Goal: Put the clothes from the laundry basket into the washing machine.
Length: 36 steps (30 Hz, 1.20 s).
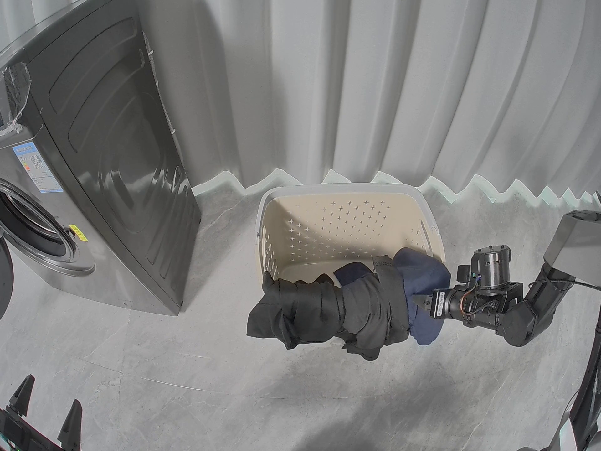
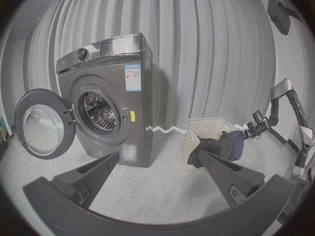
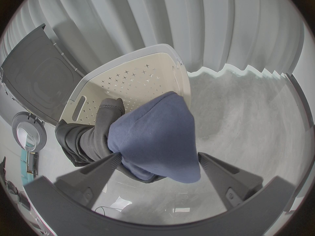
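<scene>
A black garment point(image 1: 325, 311) and a dark blue garment point(image 1: 422, 277) lie bundled across the front rim of the cream laundry basket point(image 1: 350, 220), the black one drooping outside it. My right gripper point(image 1: 421, 302) is pushed into the blue garment point(image 3: 154, 138) from the right. Its fingers point(image 3: 98, 171) stand apart with the cloth bulging between them. The grey washing machine point(image 2: 108, 105) stands to the left with its round door point(image 2: 42, 125) swung open and an empty drum point(image 2: 100, 110). My left gripper point(image 2: 157, 154) hangs open and empty low at the left point(image 1: 47, 405).
White curtains point(image 1: 375, 64) hang right behind the basket and the machine. Bare grey floor point(image 1: 188, 371) lies between the machine and the basket. The open door juts out in front of the machine on its left.
</scene>
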Motion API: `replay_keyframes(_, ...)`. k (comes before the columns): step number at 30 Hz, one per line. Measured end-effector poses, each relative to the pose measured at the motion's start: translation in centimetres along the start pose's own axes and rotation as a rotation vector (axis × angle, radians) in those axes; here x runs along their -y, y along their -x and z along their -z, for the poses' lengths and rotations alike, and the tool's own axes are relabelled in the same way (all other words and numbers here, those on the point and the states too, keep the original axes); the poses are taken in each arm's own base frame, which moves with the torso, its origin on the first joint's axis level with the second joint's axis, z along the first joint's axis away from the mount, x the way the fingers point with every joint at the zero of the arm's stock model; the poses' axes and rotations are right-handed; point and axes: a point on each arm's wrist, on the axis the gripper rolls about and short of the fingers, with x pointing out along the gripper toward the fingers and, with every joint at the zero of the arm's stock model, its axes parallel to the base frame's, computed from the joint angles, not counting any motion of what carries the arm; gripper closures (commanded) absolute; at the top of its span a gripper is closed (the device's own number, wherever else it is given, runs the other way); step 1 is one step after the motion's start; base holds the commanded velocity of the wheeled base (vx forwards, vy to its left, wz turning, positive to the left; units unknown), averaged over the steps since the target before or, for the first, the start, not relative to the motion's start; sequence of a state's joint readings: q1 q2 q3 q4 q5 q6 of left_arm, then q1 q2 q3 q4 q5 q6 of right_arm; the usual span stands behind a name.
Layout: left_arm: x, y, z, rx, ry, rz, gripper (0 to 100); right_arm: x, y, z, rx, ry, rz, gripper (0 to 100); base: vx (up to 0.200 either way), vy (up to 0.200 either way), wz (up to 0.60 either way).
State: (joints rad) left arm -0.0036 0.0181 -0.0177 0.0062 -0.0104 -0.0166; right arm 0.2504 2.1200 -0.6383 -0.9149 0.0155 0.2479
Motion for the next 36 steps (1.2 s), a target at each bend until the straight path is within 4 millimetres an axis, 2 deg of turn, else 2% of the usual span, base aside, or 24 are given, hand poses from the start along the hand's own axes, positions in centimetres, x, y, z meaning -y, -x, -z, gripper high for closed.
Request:
replay_keyframes(11, 0.0, 0.0, 0.0, -0.001, 0.0, 0.0, 0, -0.1, -0.4, 0.3, -0.007, -0.009, -0.008, 100, 0.0, 0.0, 0.0)
replay_keyframes(17, 0.0, 0.0, 0.0, -0.001, 0.0, 0.0, 0, -0.2, 0.6, 0.5, -0.017, -0.028, -0.012, 100, 0.0, 0.0, 0.0)
replay_keyframes(23, 0.0, 0.0, 0.0, -0.001, 0.0, -0.001, 0, -1.1, 3.5, -0.4, 0.028, -0.019, -0.041, 100, 0.0, 0.0, 0.0)
replay_keyframes(36, 0.0, 0.0, 0.0, -0.001, 0.0, -0.002, 0, -4.1, 11.8, -5.1, 0.3, 0.013, -0.171, 100, 0.0, 0.0, 0.0)
